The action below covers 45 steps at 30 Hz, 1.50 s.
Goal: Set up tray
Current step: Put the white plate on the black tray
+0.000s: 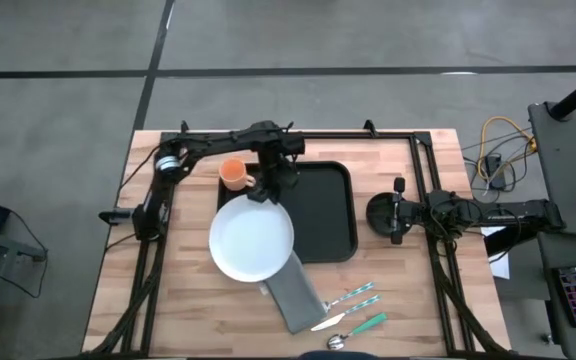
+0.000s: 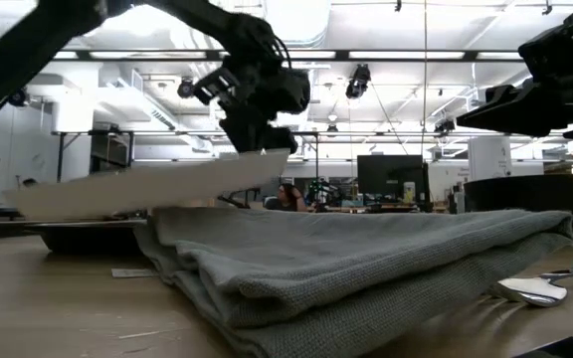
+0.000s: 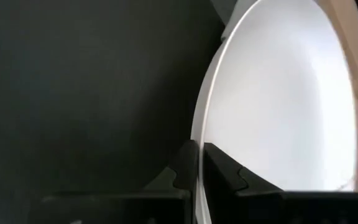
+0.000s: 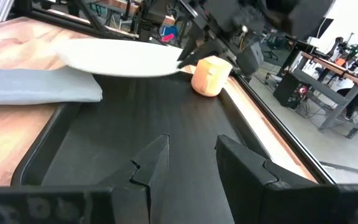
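The round white plate hangs over the left part of the black tray and the table. My left gripper is shut on the plate's far rim. In the low view the plate is tilted, higher at the left gripper. The right gripper waits open to the right of the tray, its fingers apart above the table. An orange cup stands by the tray's far left corner. A folded grey napkin lies flat on the table, near the plate. My left gripper pinches the plate's far rim between its two fingers, one on the white upper face and one underneath. It comes slanting down from the far side. The plate is tilted, its held side raised above the tray; whether its low near edge touches anything I cannot tell.
Cutlery with teal handles and a spoon lie on the table right of the napkin. Black frame rails run along the table's sides. The tray's right half is bare.
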### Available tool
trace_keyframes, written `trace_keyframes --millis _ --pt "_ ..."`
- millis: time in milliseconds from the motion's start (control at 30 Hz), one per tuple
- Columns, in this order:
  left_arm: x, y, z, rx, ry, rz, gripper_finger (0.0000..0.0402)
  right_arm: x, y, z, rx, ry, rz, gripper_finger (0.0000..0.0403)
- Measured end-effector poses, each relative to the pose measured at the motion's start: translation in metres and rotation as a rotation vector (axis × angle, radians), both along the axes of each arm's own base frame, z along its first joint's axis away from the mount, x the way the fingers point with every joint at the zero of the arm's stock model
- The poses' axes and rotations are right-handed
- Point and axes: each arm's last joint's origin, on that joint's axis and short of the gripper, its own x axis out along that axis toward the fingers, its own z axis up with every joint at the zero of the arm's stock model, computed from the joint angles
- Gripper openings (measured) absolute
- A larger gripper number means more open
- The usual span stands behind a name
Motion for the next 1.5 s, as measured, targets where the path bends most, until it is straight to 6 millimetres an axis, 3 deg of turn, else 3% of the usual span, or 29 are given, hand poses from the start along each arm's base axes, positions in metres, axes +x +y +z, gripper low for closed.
trace_keyframes --millis 133,400,1500 --pt "0.002 0.013 -0.011 -0.008 0.024 0.015 0.0 0.0 0.0 0.0 0.0 0.0 0.0 0.0123" --pt "-0.002 0.028 -0.012 0.004 0.001 0.009 0.0 0.0 0.0 0.0 0.0 0.0 0.0 0.0123" --pt "0.005 0.037 -0.017 0.158 -0.035 0.027 0.0 0.0 0.0 0.0 0.0 0.0 0.0 0.0123"
